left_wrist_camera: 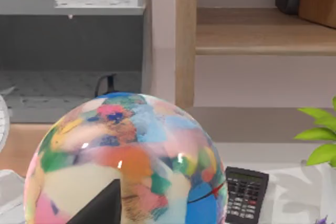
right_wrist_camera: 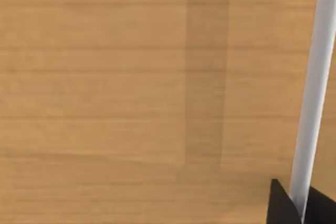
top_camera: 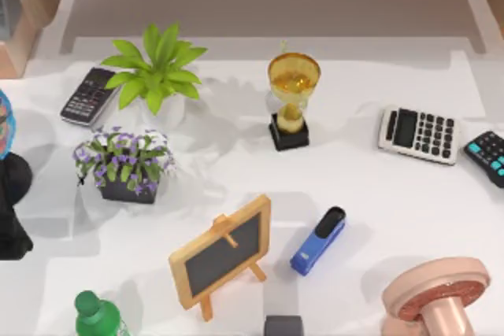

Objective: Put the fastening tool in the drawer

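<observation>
toward the near middle of the white worktop (top_camera: 394, 218) lies the blue stapler (top_camera: 319, 241) with its black top arm, flat and slanted, black end pointing away toward the far right. just to its left stands a small wooden-framed chalkboard (top_camera: 222, 252) on an easel, blank slate, no writing. farther back, near the centre, a gold trophy (top_camera: 291, 98) on a black base. at the far right, a grey calculator (top_camera: 419, 134) with dark keys, and beside it at the edge a black calculator with teal keys (top_camera: 488, 156) — key legends too small to read. on the left, a leafy green plant (top_camera: 153, 75) in a white pot, a purple-flowered plant (top_camera: 124, 163) in a dark pot, and a black calculator (top_camera: 88, 96) behind them. at the near edge, a green bottle (top_camera: 98, 316) and a pink round stand (top_camera: 437, 297). from the left wrist view, a many-coloured globe (left_wrist_camera: 126, 161) close up, shelving behind it. from the right wrist view, a wooden panel (right_wrist_camera: 131, 98) with a white strip (right_wrist_camera: 312, 103). left tool and right tool: cannot tell whether open or closed. no brand or label legible anywhere.
</observation>
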